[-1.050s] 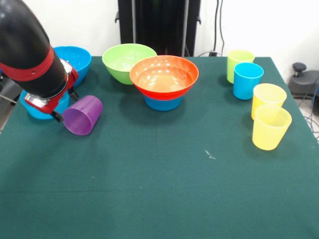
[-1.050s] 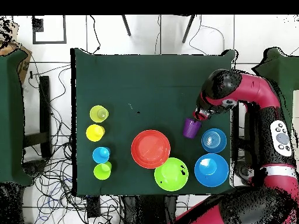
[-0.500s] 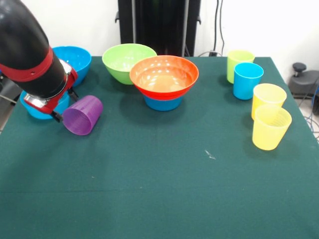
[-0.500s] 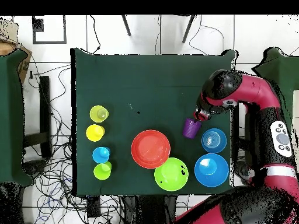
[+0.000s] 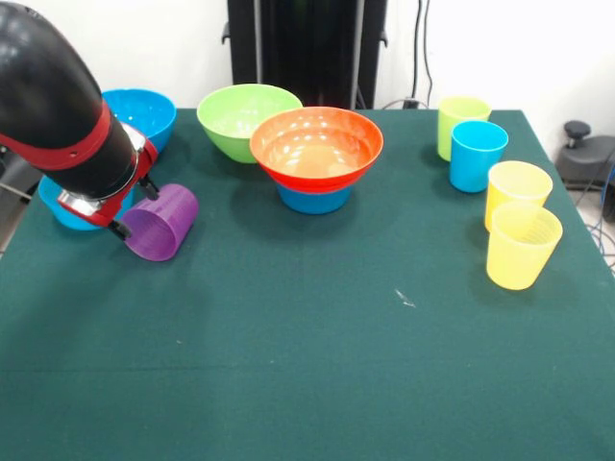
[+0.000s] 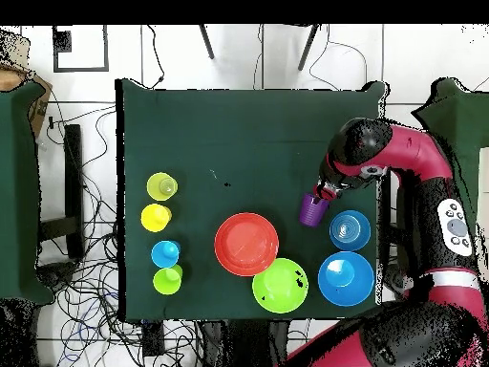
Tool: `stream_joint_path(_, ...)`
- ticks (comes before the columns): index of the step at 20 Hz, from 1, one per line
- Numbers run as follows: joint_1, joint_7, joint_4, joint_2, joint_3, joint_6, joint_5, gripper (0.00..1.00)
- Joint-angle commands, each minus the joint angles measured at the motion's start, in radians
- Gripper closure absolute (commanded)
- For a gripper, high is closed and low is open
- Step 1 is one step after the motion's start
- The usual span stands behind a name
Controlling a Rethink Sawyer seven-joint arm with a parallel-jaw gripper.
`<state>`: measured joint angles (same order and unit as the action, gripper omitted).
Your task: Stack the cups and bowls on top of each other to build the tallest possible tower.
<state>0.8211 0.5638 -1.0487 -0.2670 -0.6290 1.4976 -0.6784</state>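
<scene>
No writing or label can be read on anything here. A dark green cloth covers the table (image 5: 317,365), which stands before a white wall with black posts and loose cables; the overhead view shows pale floor tiles strewn with wires.

Nearest, toward the cloth's right edge, stand two yellow cups (image 5: 522,245) touching one another, with the blue cup (image 5: 477,155) and lime green cup (image 5: 461,122) behind them near the far right corner. Toward the left edge the purple cup (image 5: 159,222) lies tilted on its side, mouth facing the near edge. The gripper (image 5: 135,206) sits at its rim; its fingers are open, not pinching the rim. It has shifted slightly rightward since a second ago.

Behind the arm, a small blue bowl (image 5: 53,200) shows at the left edge. Mid-table, the orange bowl (image 5: 316,144) rests on another small blue bowl (image 5: 314,200). Farthest are the lime green bowl (image 5: 246,117) and the large blue bowl (image 5: 144,112) in the far left corner.
</scene>
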Motion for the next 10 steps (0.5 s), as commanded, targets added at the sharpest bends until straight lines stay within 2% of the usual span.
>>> stream_joint_path(1, -0.017, -0.13, -0.008, 0.042, 0.042, 0.026, -0.032, 0.0)
stream_joint_path(10, -0.008, -0.139, -0.023, 0.036, 0.039, 0.035, -0.023, 0.0)
